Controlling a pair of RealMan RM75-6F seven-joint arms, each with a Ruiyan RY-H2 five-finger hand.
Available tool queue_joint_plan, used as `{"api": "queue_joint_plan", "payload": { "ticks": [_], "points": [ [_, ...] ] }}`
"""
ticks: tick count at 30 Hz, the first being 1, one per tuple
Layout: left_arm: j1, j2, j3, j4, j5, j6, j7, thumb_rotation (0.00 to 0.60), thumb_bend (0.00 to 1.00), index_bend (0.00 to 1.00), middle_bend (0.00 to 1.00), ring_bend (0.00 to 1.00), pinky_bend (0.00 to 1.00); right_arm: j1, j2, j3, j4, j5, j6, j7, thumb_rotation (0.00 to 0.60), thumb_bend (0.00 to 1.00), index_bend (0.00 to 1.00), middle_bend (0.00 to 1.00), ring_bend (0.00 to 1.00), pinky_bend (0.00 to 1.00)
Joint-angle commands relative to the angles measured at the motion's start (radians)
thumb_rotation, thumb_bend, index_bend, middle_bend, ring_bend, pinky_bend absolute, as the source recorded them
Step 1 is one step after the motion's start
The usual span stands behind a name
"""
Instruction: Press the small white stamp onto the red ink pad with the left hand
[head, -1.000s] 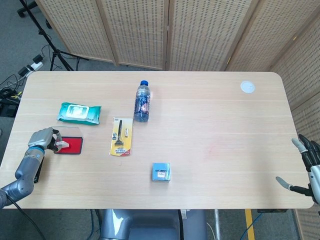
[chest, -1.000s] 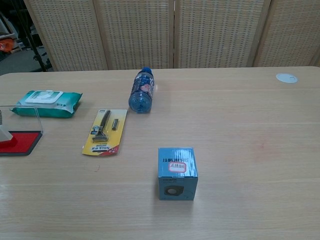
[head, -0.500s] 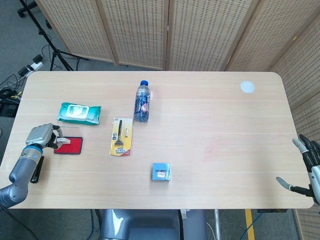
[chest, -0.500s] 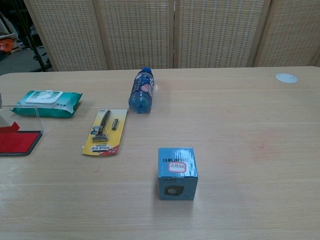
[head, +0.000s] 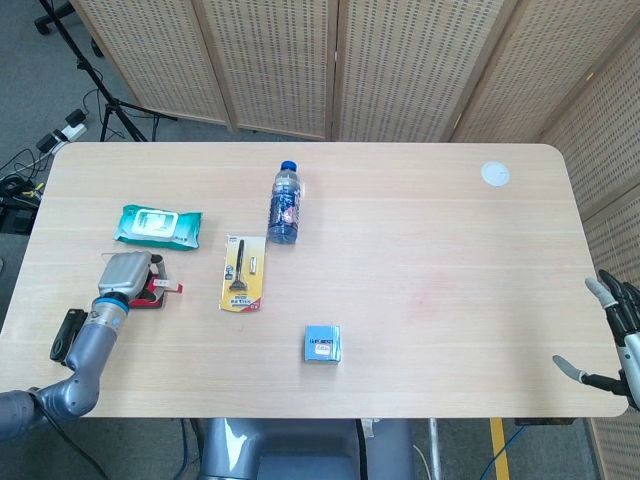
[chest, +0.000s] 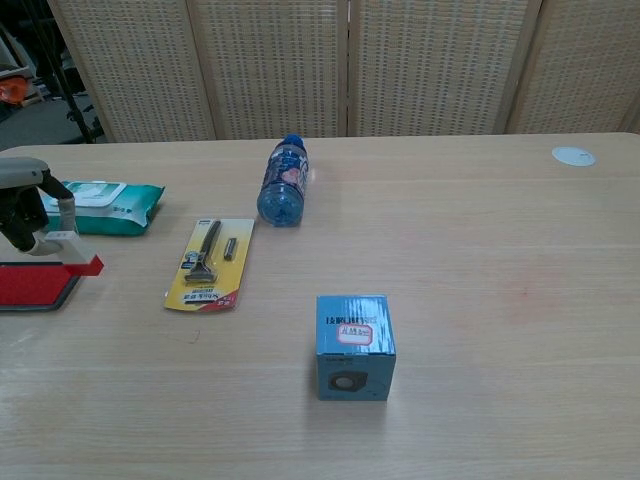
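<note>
Two hands in play: the left hand (head: 125, 275) sits at the left-centre of the head view, fingers (chest: 62, 212) wrapped round the small white stamp (chest: 72, 252), whose red underside shows in the chest view. The stamp hangs just above the right end of the red ink pad (chest: 30, 285), which lies flat on the tabletop (head: 420, 250) at the frame's left edge; contact between them cannot be judged. The right hand (head: 612, 335) waits at the lower right corner of the head view, fingers spread wide, gripping nothing. Above the pad lies a green wipes pack (head: 157, 225); right of it, a yellow razor card (head: 243, 274).
</note>
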Motion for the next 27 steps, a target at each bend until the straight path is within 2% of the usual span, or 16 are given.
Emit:
{"api": "queue_joint_plan", "payload": {
  "ticks": [1,8,27],
  "points": [
    [-0.018,-0.034,-0.003,0.020,-0.039,0.015,0.037,0.600,0.35,0.63,0.97,0.94,0.87,0.000,0.001,0.000,0.002,0.001,0.001,0.007,0.600,0.00,0.00,0.00,0.00,0.00],
    [-0.028,-0.061,-0.010,0.025,-0.087,0.030,0.078,0.600,0.35,0.63,0.97,0.94,0.87,-0.001,0.003,0.001,0.007,0.003,0.001,0.021,0.600,0.00,0.00,0.00,0.00,0.00],
    [-0.036,-0.134,-0.018,0.061,-0.114,0.045,0.128,0.600,0.33,0.62,0.97,0.94,0.87,-0.001,0.002,0.004,0.008,0.008,0.003,0.032,0.600,0.00,0.00,0.00,0.00,0.00]
  ]
}}
